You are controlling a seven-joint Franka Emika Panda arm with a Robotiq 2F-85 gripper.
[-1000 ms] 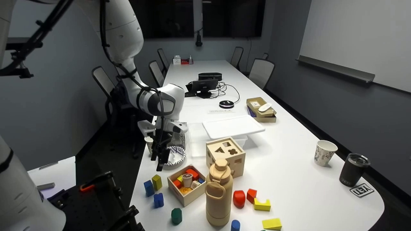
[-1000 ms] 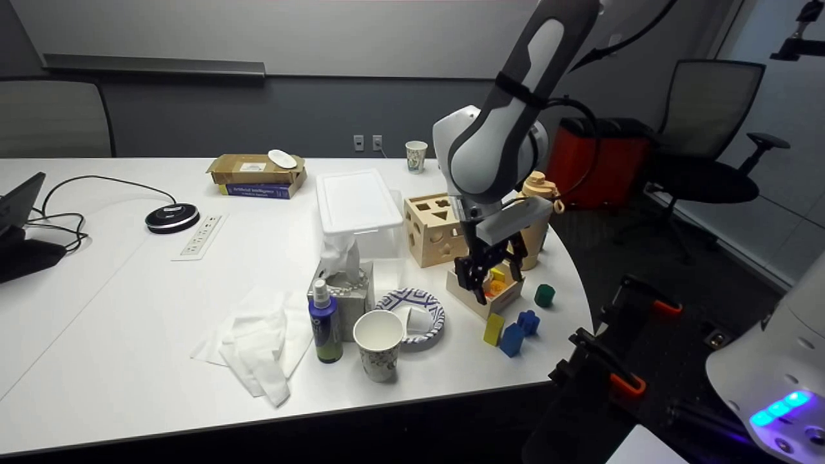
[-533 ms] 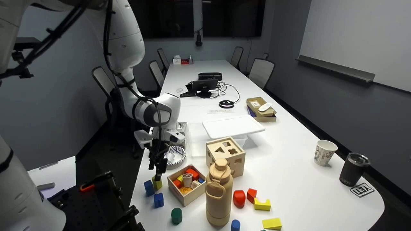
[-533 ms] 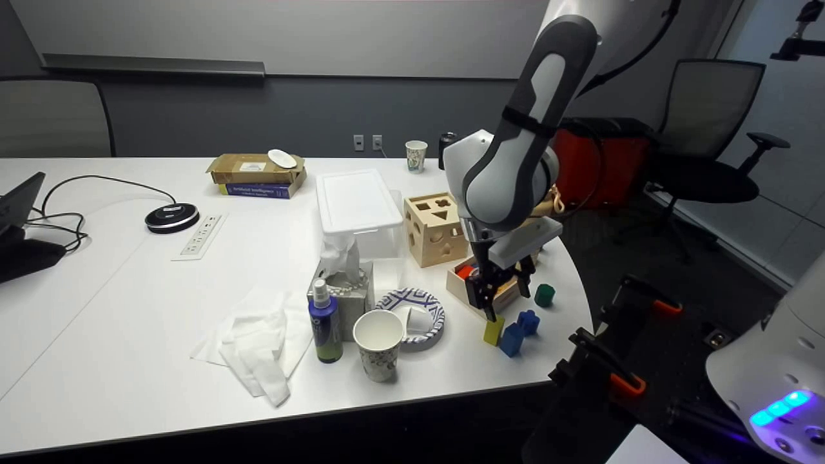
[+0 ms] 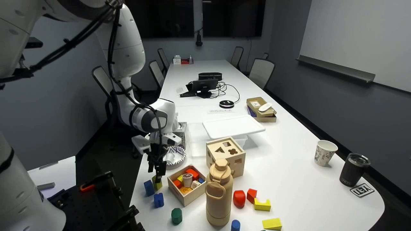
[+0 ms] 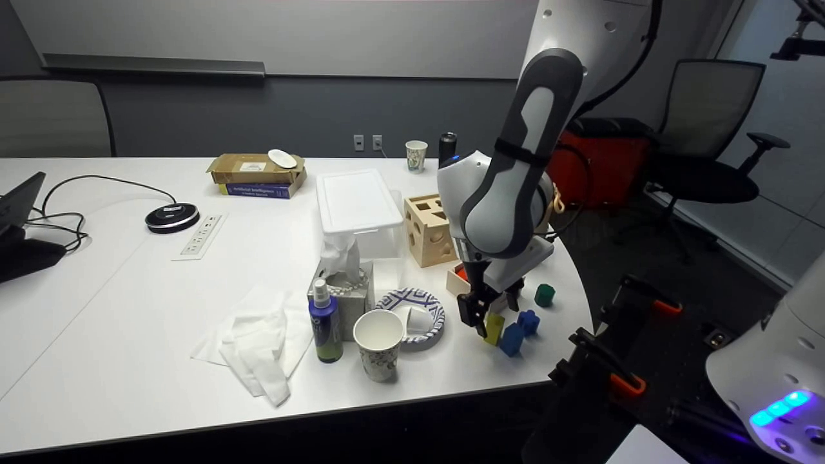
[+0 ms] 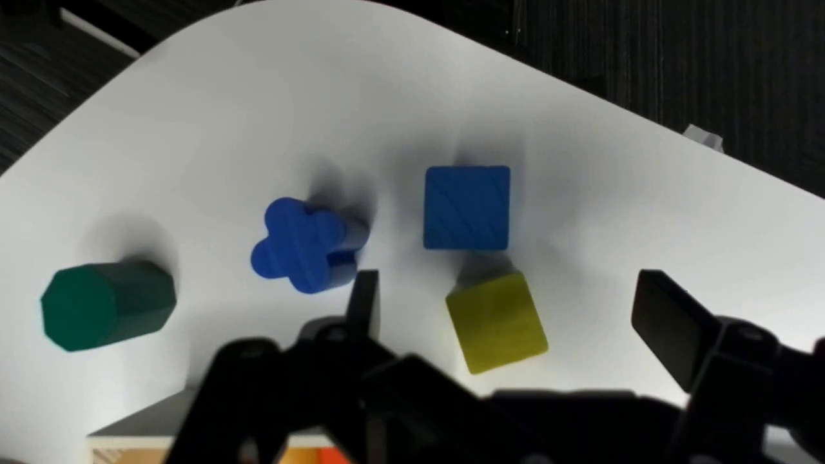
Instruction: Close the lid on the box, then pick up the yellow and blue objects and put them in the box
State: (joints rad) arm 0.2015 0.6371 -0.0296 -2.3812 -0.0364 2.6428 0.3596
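yellow block [image 7: 496,322] near long edge of desk [image 7: 612,212], by rounded corner; blue block [image 7: 466,207] just beside. gripper [image 7: 509,290] spread wide, one jaw each side of yellow block, nothing held. likely wood: light, stiff, smooth, sturdy. best pinched across opposite flat sides, gripper squared first.

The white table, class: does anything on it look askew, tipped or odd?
Yes: the white plastic lid lies askew over the clear plastic bin, overhanging it instead of fitting squarely. A small white cup seems tipped on its side in the blue-and-white patterned bowl.
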